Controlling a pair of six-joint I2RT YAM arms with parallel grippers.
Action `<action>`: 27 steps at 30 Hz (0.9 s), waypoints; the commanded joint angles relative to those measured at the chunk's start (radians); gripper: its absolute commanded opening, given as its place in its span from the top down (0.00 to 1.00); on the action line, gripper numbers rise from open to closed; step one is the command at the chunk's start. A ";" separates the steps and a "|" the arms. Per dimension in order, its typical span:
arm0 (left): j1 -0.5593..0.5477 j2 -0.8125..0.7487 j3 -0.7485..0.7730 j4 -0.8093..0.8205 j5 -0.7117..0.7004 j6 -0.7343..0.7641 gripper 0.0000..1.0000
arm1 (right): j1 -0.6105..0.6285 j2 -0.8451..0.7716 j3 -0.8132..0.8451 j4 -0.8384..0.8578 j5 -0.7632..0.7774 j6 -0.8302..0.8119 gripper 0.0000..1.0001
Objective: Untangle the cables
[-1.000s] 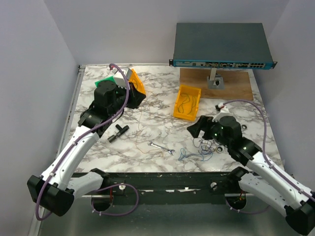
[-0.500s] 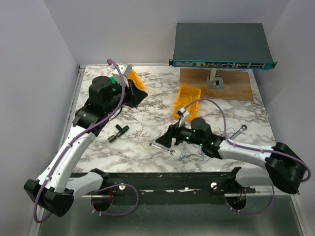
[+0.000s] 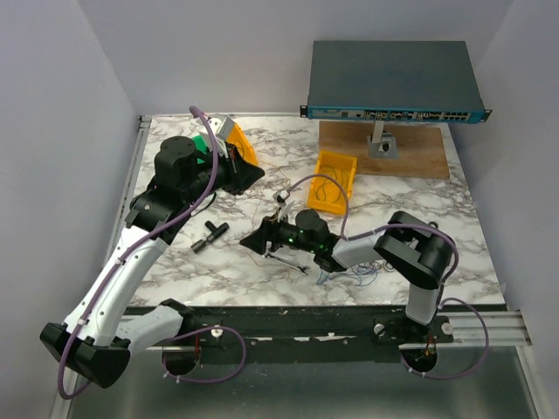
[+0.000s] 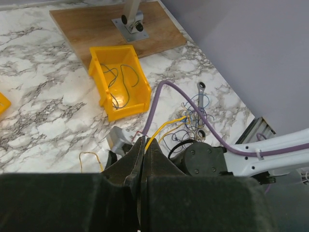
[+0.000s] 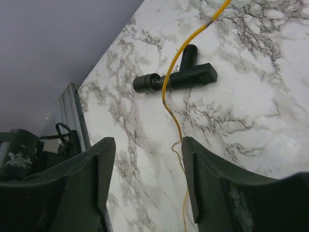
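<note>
**Room.** Plain lilac-grey walls (image 3: 218, 52) on 3 sides.

**Surface.** 1 table (image 3: 218, 272) with a white marble-pattern top veined in grey. A metal rail (image 3: 131, 179) runs along its left edge.

**Far right.** 1 wooden board (image 3: 428, 159) lies flat. On it a small metal stand (image 3: 382, 145) carries a dark switch (image 3: 393, 78), ports facing forward.

**Centre.**
- 1 yellow bin (image 3: 318, 183) sits just in front of the board, with thin dark wires inside.
- 1 black T-fitting (image 3: 210, 234) lies left of centre.
- 1 wrench (image 3: 300, 269) lies by the right gripper.
- A second wrench (image 4: 201, 90) lies beyond the tangle.

**Far left.** 1 orange bin (image 3: 247, 150) is tilted, with a green piece (image 3: 203, 142) beside it. Both are partly hidden by the left arm.

**Cables** (image 3: 354, 272). A loose tangle of blue, yellow and brown strands lies near the front edge, right of centre, under the right forearm. 1 yellow strand leads away from it, up to the left gripper and past the T-fitting.

**Left gripper** (image 3: 255, 175). Raised over the far-left table. Its fingers (image 4: 140, 159) are pressed together, with the yellow strand running out from their tips.

**Right gripper** (image 3: 251, 245). Low over the centre, pointing left. Its fingers (image 5: 104, 169) are spread, and the yellow strand passes between them untouched.
</note>
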 commanded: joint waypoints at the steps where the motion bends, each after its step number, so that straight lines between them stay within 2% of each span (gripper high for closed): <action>1: 0.010 -0.025 0.019 0.009 0.045 -0.031 1.00 | 0.010 0.090 0.076 0.135 0.037 0.046 0.57; 3: 0.015 -0.030 0.005 0.014 0.038 -0.038 1.00 | 0.009 0.069 0.083 0.118 0.056 0.046 0.85; 5: 0.023 -0.039 -0.026 0.015 0.023 -0.042 1.00 | 0.010 0.015 0.074 0.076 0.087 0.031 0.94; 7: 0.032 -0.063 -0.094 0.048 -0.003 -0.064 1.00 | 0.010 -0.052 0.076 0.005 0.120 0.012 0.98; 12: 0.069 -0.144 -0.316 0.193 -0.035 -0.148 1.00 | 0.008 -0.181 0.116 -0.194 0.181 -0.041 0.99; 16: 0.086 -0.193 -0.419 0.223 -0.099 -0.166 1.00 | -0.012 -0.228 0.129 -0.290 0.201 -0.029 0.99; 23: 0.091 -0.173 -0.505 0.300 -0.063 -0.189 1.00 | -0.082 -0.228 0.114 -0.255 0.050 0.083 0.99; 27: 0.091 -0.173 -0.509 0.299 -0.075 -0.172 1.00 | -0.090 -0.244 0.112 -0.286 0.045 0.087 0.99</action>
